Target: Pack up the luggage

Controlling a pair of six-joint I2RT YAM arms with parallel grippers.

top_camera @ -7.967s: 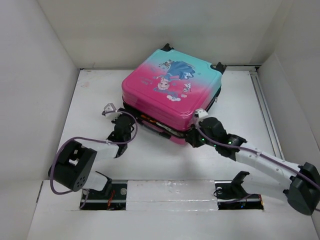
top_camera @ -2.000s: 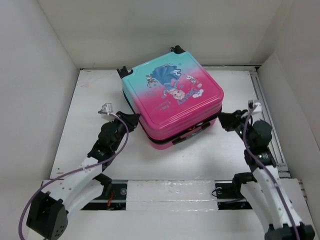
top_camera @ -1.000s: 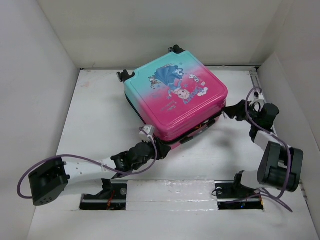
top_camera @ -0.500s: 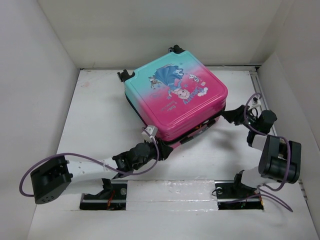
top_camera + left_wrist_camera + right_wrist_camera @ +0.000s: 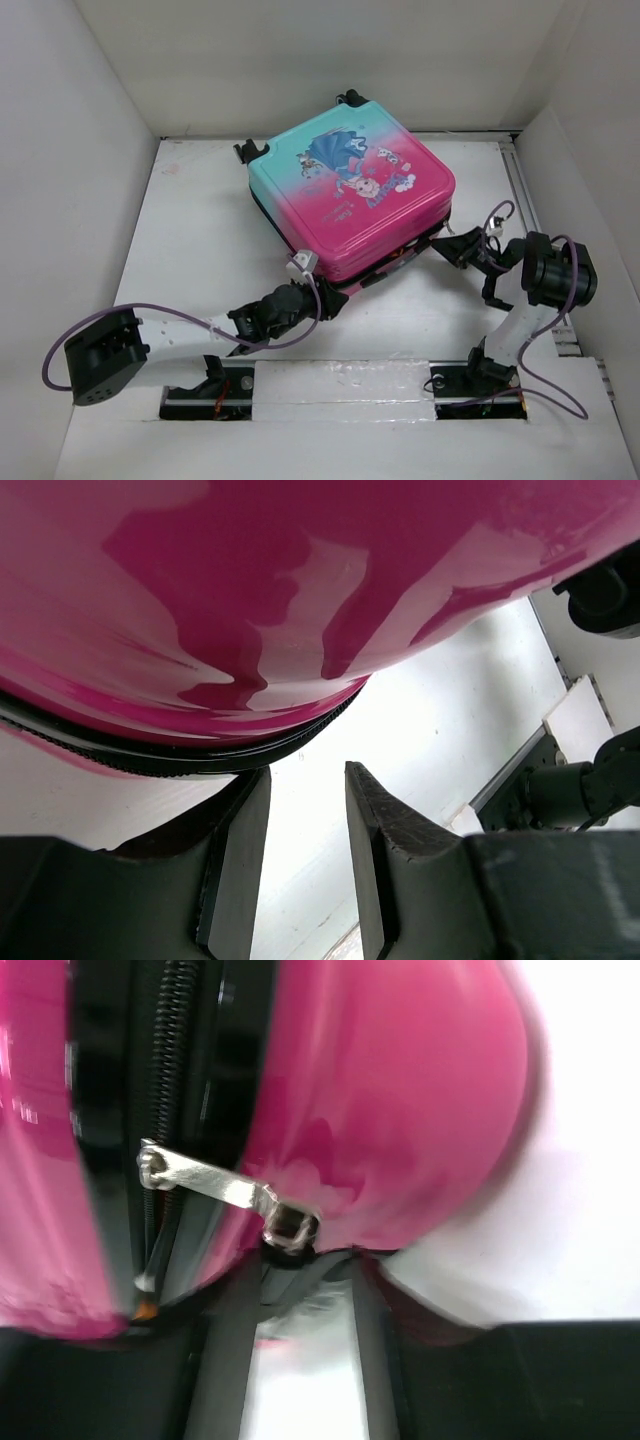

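The luggage (image 5: 352,195) lies flat and closed at the back middle, pink-to-teal with the princess print up and its wheels toward the back. My left gripper (image 5: 327,296) is at its near pink corner; in the left wrist view it (image 5: 307,773) is open and empty just under the black zipper band (image 5: 150,755). My right gripper (image 5: 446,244) is at the luggage's right corner. In the right wrist view it (image 5: 300,1265) is open and empty near the end of the silver zipper pull (image 5: 215,1185), which stretches from the zipper (image 5: 175,1080).
White walls enclose the table on the left, back and right. A metal rail (image 5: 528,210) runs along the right edge. The arm bases and a taped strip (image 5: 340,385) lie along the near edge.
The luggage has stayed still over the last second. My right arm has folded lower, and its gripper has slid slightly forward along the right corner. My left gripper has barely moved.
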